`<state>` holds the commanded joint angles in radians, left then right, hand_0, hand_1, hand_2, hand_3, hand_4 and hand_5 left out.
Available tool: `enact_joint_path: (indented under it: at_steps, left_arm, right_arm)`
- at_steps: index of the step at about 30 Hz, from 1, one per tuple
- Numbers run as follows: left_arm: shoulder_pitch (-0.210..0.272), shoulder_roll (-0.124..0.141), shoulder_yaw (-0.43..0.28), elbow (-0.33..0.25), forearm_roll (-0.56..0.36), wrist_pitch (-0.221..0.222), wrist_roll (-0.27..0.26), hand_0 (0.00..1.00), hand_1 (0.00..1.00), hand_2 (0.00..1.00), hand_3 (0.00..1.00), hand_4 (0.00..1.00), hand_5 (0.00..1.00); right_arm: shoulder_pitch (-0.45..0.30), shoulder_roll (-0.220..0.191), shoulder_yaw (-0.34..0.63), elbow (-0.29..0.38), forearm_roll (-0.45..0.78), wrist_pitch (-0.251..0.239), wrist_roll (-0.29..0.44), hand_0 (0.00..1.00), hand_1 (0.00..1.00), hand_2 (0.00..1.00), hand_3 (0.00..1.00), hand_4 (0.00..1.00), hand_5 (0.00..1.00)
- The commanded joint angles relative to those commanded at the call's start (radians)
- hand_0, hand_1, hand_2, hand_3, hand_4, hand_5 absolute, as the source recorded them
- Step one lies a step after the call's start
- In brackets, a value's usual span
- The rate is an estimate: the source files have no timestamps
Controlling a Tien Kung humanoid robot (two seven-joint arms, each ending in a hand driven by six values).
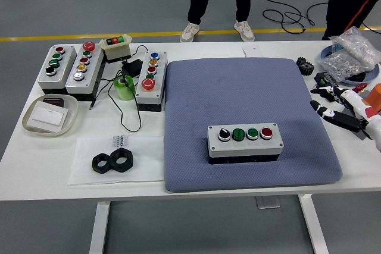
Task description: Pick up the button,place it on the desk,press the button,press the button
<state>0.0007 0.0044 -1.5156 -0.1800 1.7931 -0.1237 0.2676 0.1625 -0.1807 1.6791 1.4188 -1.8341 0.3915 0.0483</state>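
A grey button box (pixel 244 141) lies on the blue-grey mat (pixel 244 99), near the mat's front edge. It carries a black knob, two green buttons and a red button in a row. My right hand (pixel 335 107) hovers over the table's right edge, well to the right of the box and beyond the mat's edge. Its fingers (pixel 324 112) are spread and hold nothing. The left arm does not show.
Four more button boxes (pixel 150 80) stand at the back left beside a green tape roll (pixel 124 87). A tray (pixel 50 115) and two black nuts (pixel 112 161) lie front left. A bag of parts (pixel 352 52) sits far right. Two people stand beyond the table.
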Motion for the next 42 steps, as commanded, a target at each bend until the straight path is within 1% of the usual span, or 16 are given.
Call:
enact_joint_path:
  at_steps: [3, 10, 16, 18, 32, 39, 42]
  left_arm:
    - [0.0, -0.001, -0.008, 0.0, 0.011, 0.001, -0.002, 0.754, 0.923, 0.97, 0.903, 0.559, 0.998]
    - [-0.002, 0.003, 0.025, 0.0, -0.029, 0.01, -0.009, 0.755, 0.922, 0.969, 0.897, 0.558, 0.998]
    - [-0.002, -0.002, 0.024, 0.0, -0.037, 0.016, -0.01, 0.756, 0.92, 0.969, 0.893, 0.561, 0.998]
    - [-0.002, -0.001, 0.028, 0.0, -0.043, 0.016, -0.011, 0.758, 0.924, 0.971, 0.897, 0.575, 0.998]
    - [-0.001, 0.0, 0.036, 0.0, -0.055, 0.017, -0.014, 0.758, 0.925, 0.972, 0.897, 0.579, 0.998]
    - [0.0, 0.001, 0.054, 0.0, -0.078, 0.022, -0.017, 0.76, 0.925, 0.972, 0.897, 0.576, 0.998]
    - [0.001, 0.001, 0.049, 0.0, -0.074, 0.025, -0.018, 0.759, 0.925, 0.972, 0.896, 0.581, 0.998]
  right_arm:
    - [-0.001, -0.001, 0.001, -0.001, 0.0, 0.0, -0.001, 0.933, 0.874, 0.849, 0.782, 0.671, 0.639]
    - [0.01, -0.005, -0.001, -0.002, 0.001, -0.001, -0.001, 0.933, 0.873, 0.848, 0.782, 0.67, 0.635]
    - [0.017, -0.007, -0.005, 0.006, -0.002, 0.001, 0.002, 0.933, 0.873, 0.846, 0.781, 0.67, 0.629]
    - [0.017, -0.007, -0.006, 0.007, -0.005, 0.002, 0.002, 0.932, 0.873, 0.845, 0.781, 0.671, 0.631]
    - [0.02, -0.008, -0.004, 0.011, -0.01, 0.003, 0.001, 0.933, 0.87, 0.84, 0.78, 0.668, 0.621]
    - [0.02, -0.007, 0.005, 0.02, -0.014, 0.004, 0.001, 0.933, 0.87, 0.839, 0.78, 0.667, 0.615]
    - [0.022, -0.007, 0.002, 0.02, -0.013, 0.004, 0.002, 0.933, 0.869, 0.838, 0.778, 0.666, 0.611]
